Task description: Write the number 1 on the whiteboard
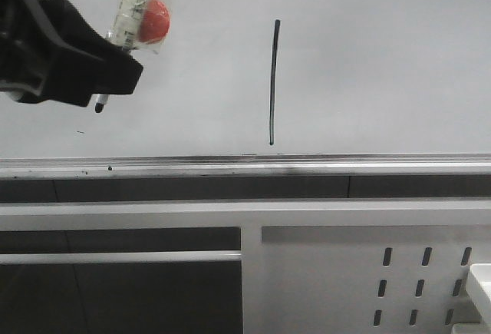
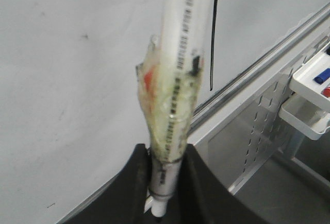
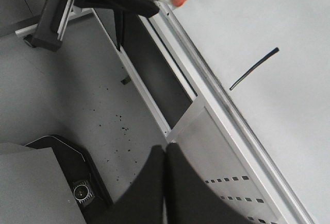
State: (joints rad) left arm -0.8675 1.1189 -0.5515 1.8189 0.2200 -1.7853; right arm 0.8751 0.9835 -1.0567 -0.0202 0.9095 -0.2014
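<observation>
Left gripper (image 1: pixel 107 81) clamped on marker (image 1: pixel 132 11); right gripper (image 3: pixel 165 154) closed, empty.
The number 1 (image 1: pixel 273 81) is seen mid-whiteboard (image 1: pixel 383 57), above the rail (image 1: pixel 307 167), well right of the marker. Marker print is blurred, unreadable.

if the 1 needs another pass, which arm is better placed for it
Left, probably. The left gripper is shut on the marker up at the whiteboard, beside the number 1. The right gripper is shut, empty, and well above the floor.
</observation>
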